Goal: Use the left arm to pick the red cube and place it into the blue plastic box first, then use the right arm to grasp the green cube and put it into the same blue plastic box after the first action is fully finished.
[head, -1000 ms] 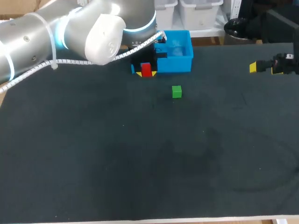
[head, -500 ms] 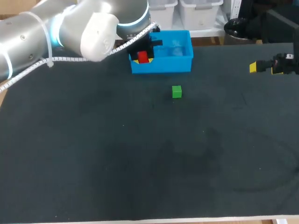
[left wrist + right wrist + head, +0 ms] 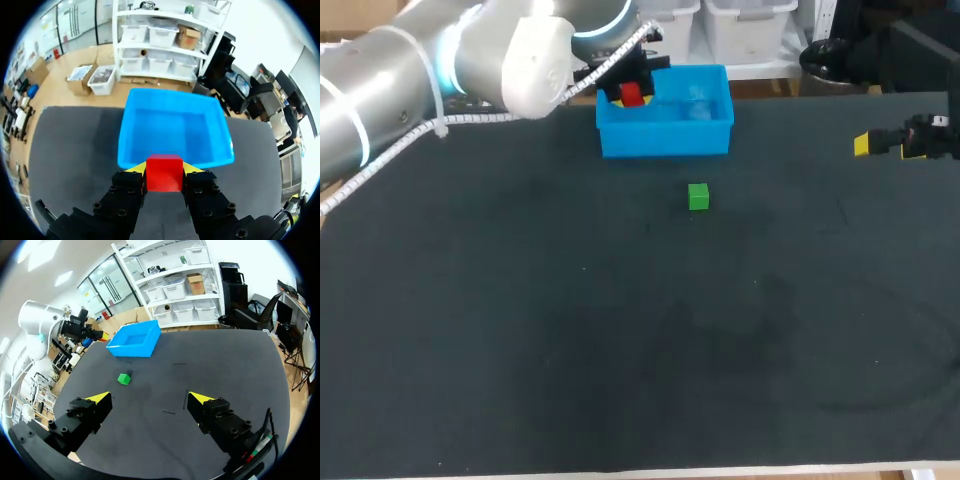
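Red cube (image 3: 631, 94): clamped between the two yellow-tipped fingers of the left end effector (image 3: 164, 171), one finger pressed to each side face. It is lifted off the surface. In the head view it sits at the left end of the blue plastic box (image 3: 665, 140), level with or above the rim. In the left wrist view the box's open interior lies just ahead of the cube. I cannot tell whether the cube has fully crossed the box wall.

Blue plastic box: stands upright close to the far edge of the surface (image 3: 620, 350), a little left of the middle. No contents visible inside.

Green cube (image 3: 698, 196): rests on the surface, toward the near side of the box and apart from it, roughly mid-width. Nothing touches it.

Left arm: comes in from the far left corner and reaches over to the box.

Right end effector (image 3: 150, 399): near the right edge of the surface, towards the far side, well apart from the green cube. Fingers spread wide, nothing between them.
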Robot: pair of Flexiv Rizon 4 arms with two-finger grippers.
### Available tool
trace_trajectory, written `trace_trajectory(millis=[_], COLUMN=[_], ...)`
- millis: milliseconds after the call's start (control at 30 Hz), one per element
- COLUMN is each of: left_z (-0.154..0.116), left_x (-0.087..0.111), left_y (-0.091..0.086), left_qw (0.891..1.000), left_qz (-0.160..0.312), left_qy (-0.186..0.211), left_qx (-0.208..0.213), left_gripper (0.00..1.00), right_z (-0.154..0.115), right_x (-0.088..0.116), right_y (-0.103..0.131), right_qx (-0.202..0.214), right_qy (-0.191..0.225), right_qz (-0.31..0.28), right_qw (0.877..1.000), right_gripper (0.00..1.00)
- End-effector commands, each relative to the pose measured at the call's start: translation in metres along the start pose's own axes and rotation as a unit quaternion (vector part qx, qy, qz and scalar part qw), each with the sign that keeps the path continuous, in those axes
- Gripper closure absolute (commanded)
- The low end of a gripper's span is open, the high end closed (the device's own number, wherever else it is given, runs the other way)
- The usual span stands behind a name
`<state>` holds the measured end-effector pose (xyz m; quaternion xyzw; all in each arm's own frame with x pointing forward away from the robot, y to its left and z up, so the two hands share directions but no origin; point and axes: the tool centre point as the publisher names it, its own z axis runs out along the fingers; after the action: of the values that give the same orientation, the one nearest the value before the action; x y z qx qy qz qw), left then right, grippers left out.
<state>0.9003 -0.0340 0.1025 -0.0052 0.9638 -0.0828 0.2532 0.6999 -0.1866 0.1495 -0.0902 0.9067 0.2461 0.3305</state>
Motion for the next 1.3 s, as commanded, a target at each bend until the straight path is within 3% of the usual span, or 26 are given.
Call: trace_trajectory(millis=[33, 200, 667, 1133, 1167, 1233, 1267, 1300], left_z=[0.005, 0.010, 0.021, 0.040, 0.041, 0.041, 0.042, 0.042], left_x=[-0.016, -0.025, -0.045, -0.048, -0.048, -0.048, -0.048, -0.049], left_y=[-0.008, -0.012, -0.009, -0.004, -0.004, -0.004, -0.005, -0.005], left_qw=[1.000, 1.000, 0.997, 0.997, 0.997, 0.997, 0.997, 0.997], left_qz=[0.003, 0.009, -0.035, -0.051, -0.051, -0.052, -0.052, -0.053], left_qy=[0.002, -0.002, -0.004, 0.005, 0.005, 0.005, 0.005, 0.005], left_qx=[-0.003, -0.002, 0.063, 0.062, 0.061, 0.061, 0.061, 0.060], left_gripper=[1.00, 1.00, 1.00, 1.00, 0.97, 0.69, 0.10, 0.00], right_z=[0.000, 0.000, 0.000, 0.000, 0.000, 0.000, 0.000, 0.000], right_x=[0.000, 0.000, 0.000, 0.000, 0.000, 0.000, 0.000, 0.000], right_y=[0.000, 0.000, 0.000, 0.000, 0.000, 0.000, 0.000, 0.000], right_qx=[0.001, 0.001, 0.001, 0.001, 0.001, 0.001, 0.001, 0.001], right_qy=[0.000, 0.000, 0.000, 0.000, 0.000, 0.000, 0.000, 0.000], right_qz=[0.000, 0.000, 0.000, 0.000, 0.000, 0.000, 0.000, 0.000], right_qw=[1.000, 1.000, 1.000, 1.000, 1.000, 1.000, 1.000, 1.000], right_gripper=[0.00, 0.00, 0.00, 0.00, 0.00, 0.00, 0.00, 0.00])
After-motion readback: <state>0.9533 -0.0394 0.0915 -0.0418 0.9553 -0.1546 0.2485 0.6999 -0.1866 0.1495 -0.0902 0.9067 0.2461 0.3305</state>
